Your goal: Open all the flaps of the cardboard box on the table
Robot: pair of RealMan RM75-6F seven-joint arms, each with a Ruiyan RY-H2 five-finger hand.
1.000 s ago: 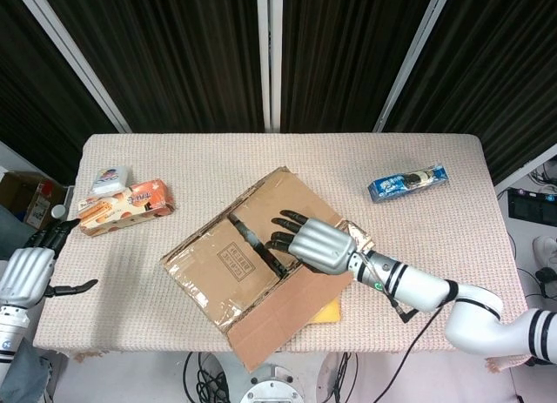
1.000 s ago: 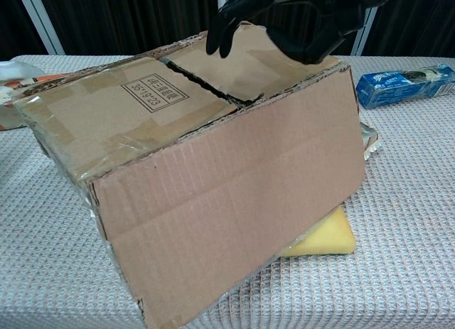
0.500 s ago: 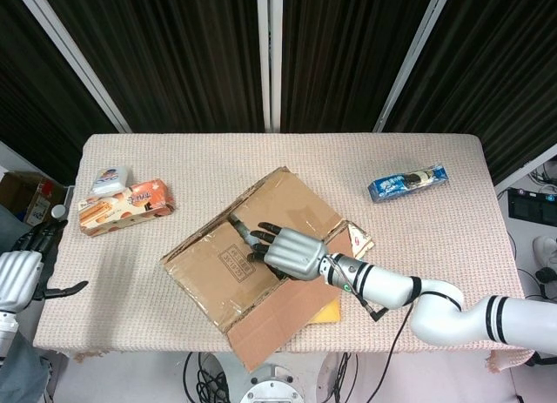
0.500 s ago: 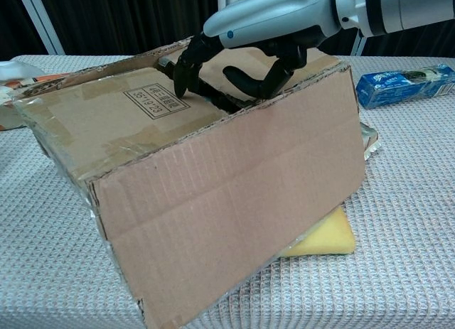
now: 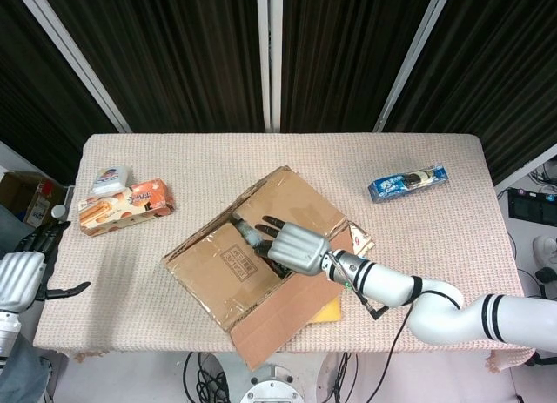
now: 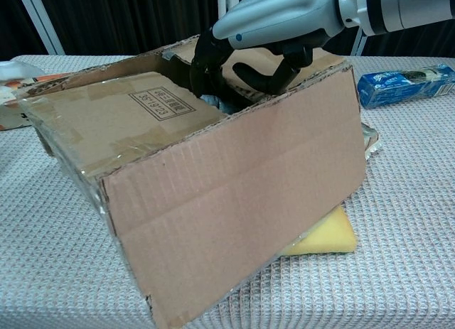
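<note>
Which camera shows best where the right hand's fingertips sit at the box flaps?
The chest view: the right hand curls its dark fingers down into the gap between the cardboard box flaps. In the head view the hand's back hides most of that contact.

Cardboard box (image 6: 213, 201), near the bench's front edge: one top flap (image 6: 106, 116) carried a black boxed stamp (image 6: 161, 101), its lower line reading about "3519123"; the upper line was illegible. Print on the blue packet (image 6: 405, 84) by the right edge was too small to read.
</note>
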